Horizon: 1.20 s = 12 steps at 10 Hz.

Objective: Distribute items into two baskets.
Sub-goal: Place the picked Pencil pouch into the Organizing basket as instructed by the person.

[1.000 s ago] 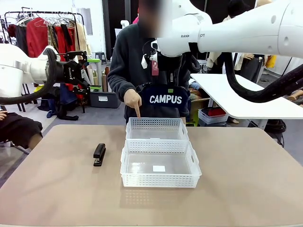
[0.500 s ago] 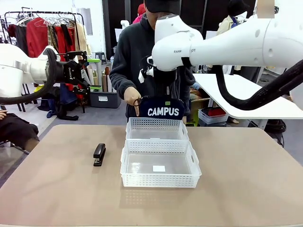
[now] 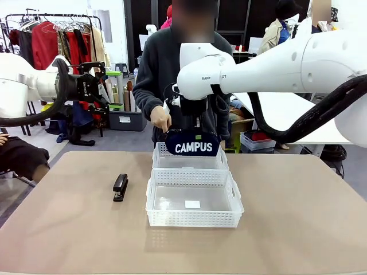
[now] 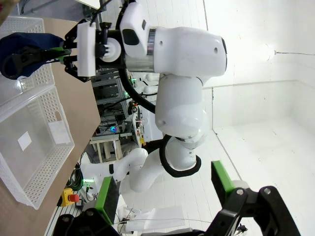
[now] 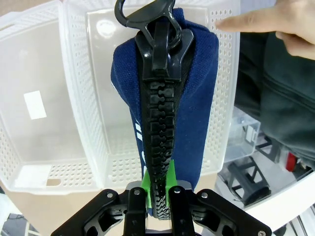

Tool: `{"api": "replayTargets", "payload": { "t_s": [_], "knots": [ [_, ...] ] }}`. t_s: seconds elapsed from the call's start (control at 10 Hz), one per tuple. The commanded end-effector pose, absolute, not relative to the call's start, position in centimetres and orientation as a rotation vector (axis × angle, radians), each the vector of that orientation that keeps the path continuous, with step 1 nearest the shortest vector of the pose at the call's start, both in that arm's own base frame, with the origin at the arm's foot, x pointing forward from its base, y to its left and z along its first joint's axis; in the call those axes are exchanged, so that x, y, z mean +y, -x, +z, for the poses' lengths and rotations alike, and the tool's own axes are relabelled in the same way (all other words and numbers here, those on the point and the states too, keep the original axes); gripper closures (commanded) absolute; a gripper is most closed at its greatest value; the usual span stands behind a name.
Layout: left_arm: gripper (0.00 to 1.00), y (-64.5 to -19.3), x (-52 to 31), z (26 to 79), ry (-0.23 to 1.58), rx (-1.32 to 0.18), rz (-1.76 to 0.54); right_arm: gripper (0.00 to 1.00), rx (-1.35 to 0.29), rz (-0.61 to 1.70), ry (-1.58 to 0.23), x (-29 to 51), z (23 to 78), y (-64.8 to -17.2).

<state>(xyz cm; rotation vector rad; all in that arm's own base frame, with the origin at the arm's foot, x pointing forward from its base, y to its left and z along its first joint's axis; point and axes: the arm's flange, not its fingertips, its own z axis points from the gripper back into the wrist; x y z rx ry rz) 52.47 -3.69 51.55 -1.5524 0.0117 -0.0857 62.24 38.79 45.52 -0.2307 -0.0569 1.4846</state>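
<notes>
Pouch (image 3: 192,144) hangs just above the far basket (image 3: 221,160), pinched by its zip edge in the right gripper (image 5: 158,184), while the stapler (image 3: 120,187) lies left of that basket and the left gripper (image 4: 165,189) gapes wide farther left.

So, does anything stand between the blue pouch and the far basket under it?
Nothing visible does. The pouch hangs from the right claw over the far basket, which looks empty; a person's finger points at its rim, to one side.
</notes>
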Motion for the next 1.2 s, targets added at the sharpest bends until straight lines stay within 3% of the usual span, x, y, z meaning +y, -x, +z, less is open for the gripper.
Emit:
{"api": "replayTargets", "payload": {
  "t_s": [0.0,1.1],
  "knots": [
    [0.00,-52.4,-3.6,51.6,1.555,0.009,-0.084,1.00,-0.057,1.516,0.259,39.6,45.1,-64.2],
    [0.00,-52.4,-3.6,51.6,1.555,0.009,-0.084,1.00,0.011,1.492,0.226,38.5,38.7,-65.8]
  ]
}}
